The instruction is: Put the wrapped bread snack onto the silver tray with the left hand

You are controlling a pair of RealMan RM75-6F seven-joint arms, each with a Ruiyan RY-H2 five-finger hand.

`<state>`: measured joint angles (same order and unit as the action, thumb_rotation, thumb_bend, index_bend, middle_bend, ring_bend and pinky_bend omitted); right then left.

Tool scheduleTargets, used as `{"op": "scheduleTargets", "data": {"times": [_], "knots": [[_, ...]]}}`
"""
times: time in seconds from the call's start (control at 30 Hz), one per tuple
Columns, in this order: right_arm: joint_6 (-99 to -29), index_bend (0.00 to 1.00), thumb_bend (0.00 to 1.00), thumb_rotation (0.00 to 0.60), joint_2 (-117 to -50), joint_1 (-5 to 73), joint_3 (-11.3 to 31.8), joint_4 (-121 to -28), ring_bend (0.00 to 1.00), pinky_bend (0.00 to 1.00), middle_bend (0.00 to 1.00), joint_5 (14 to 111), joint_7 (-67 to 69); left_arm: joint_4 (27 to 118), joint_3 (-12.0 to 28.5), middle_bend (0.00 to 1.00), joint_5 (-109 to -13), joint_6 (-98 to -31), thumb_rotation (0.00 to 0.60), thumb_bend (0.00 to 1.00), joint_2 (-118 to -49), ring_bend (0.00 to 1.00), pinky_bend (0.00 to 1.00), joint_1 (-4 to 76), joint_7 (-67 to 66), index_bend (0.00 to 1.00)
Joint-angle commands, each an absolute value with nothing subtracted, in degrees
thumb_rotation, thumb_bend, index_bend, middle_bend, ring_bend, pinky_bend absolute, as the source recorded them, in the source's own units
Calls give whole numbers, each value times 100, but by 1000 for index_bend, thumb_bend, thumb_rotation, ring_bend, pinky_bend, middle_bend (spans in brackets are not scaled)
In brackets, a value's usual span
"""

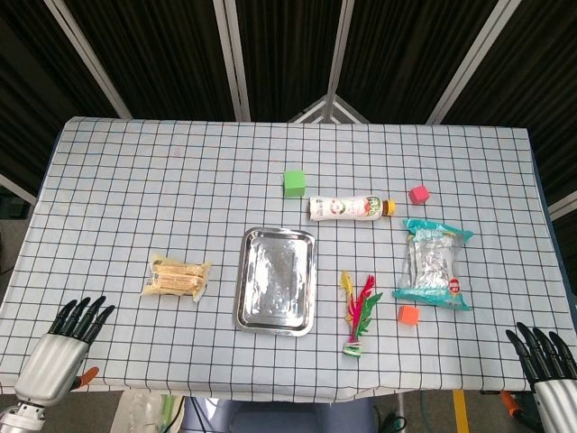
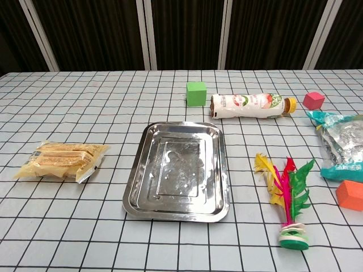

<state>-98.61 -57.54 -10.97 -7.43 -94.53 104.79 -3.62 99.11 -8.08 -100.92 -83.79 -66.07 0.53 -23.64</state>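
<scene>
The wrapped bread snack (image 1: pixel 178 277) (image 2: pixel 61 159), yellow in clear wrap, lies flat on the checked cloth left of the silver tray (image 1: pixel 277 280) (image 2: pixel 177 169). The tray holds nothing. My left hand (image 1: pixel 70 341) hovers at the table's near left corner, fingers spread and holding nothing, well short of the snack. At the near right corner my right hand (image 1: pixel 546 358) is also open, fingers apart. Neither hand shows in the chest view.
Behind the tray sit a green cube (image 1: pixel 295 182) and a lying bottle (image 1: pixel 352 207). To the right are a pink cube (image 1: pixel 418 194), a teal-edged foil packet (image 1: pixel 435 264), an orange cube (image 1: pixel 409 315) and a feather shuttlecock (image 1: pixel 357 313).
</scene>
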Motion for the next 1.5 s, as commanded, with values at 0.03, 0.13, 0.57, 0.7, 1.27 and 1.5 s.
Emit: {"op": "scheduleTargets", "data": {"times": [0.03, 0.13, 0.57, 0.7, 1.27, 1.5], "knots": [[-9845, 0, 306, 600, -5747, -1090, -749, -9475, 0, 0, 0, 10476, -342, 9897, -695, 0, -10029, -8216, 600, 76, -6740, 0, 66, 177, -2445, 0], [-9837, 0, 306, 600, -5740, -1079, -752, -9472, 0, 0, 0, 10497, -336, 9940, -488, 0, -9807, -7927, 600, 77, -6903, 0, 66, 379, -2520, 0], [-9467, 0, 306, 600, -5573, -840, -637, -9491, 0, 0, 0, 10117, 136, 9361, 887, 51, -7786, -6447, 600, 172, -8526, 0, 71, 1729, -3990, 0], [-9531, 0, 306, 600, -5489, -826, -593, -9449, 0, 0, 0, 10039, 414, 8854, 1062, 68, -7131, -6053, 600, 185, -9046, 16, 90, 2106, -4375, 0], [-9399, 0, 307, 600, -5407, -737, -494, -9458, 0, 0, 0, 9766, 625, 8027, 1285, 576, -6986, -6313, 600, 424, -9701, 491, 478, 2744, -3790, 394], [-9305, 0, 306, 600, -5418, -705, -482, -9489, 0, 0, 0, 9694, 574, 9148, 1077, 573, -7426, -6720, 600, 416, -8996, 493, 479, 2536, -3341, 386]]}}
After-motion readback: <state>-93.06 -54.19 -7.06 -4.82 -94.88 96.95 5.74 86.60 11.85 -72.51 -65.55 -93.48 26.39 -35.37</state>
